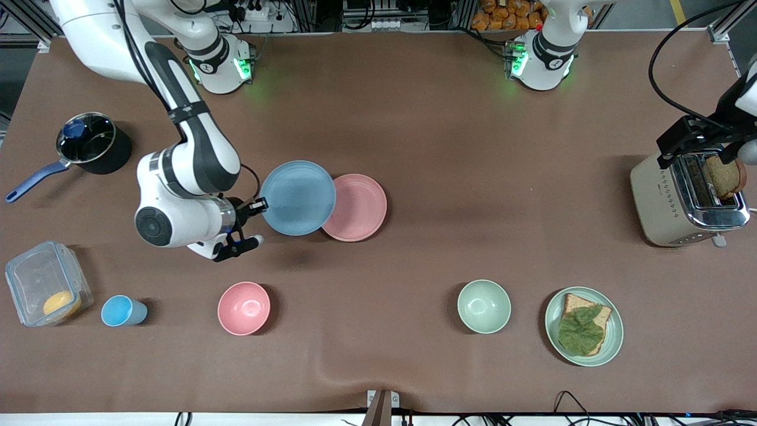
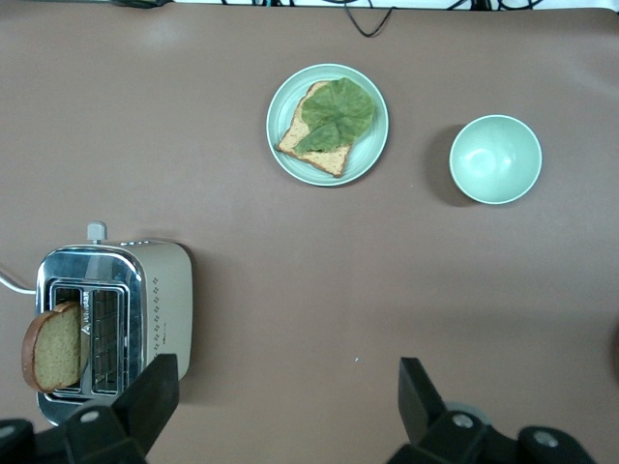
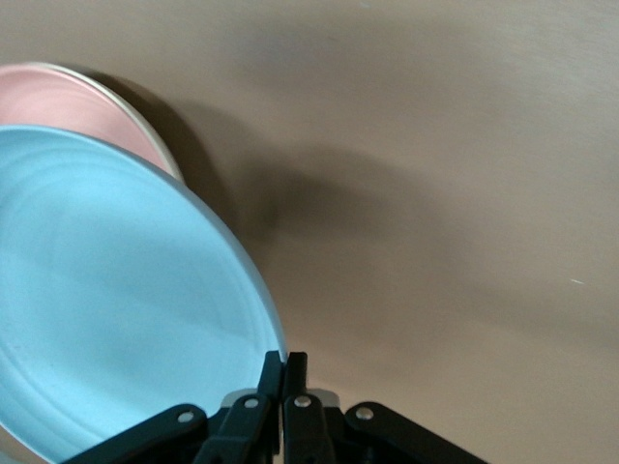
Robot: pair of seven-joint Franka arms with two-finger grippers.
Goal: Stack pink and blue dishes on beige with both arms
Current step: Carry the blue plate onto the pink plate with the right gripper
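The light blue plate (image 1: 298, 197) hangs tilted above the table, and its edge overlaps the pale pink plate (image 1: 359, 208) lying beside it. My right gripper (image 1: 260, 205) is shut on the blue plate's rim (image 3: 276, 338), at the side toward the right arm's end. In the right wrist view the gripper (image 3: 285, 362) pinches that rim, and the pink plate (image 3: 87, 106) lies under the blue plate (image 3: 116, 290). A thin cream edge (image 3: 162, 147) shows beneath the pink plate; otherwise the beige plate is hidden. My left gripper (image 1: 695, 139) hangs open and empty over the toaster (image 1: 680, 201), fingers wide apart (image 2: 285, 387).
A dark pot (image 1: 94, 142), a plastic box (image 1: 44, 284), a small blue cup (image 1: 121, 310) and a deep pink bowl (image 1: 243, 307) stand toward the right arm's end. A green bowl (image 1: 484, 306) and a green plate with toast (image 1: 584, 325) lie nearer the camera.
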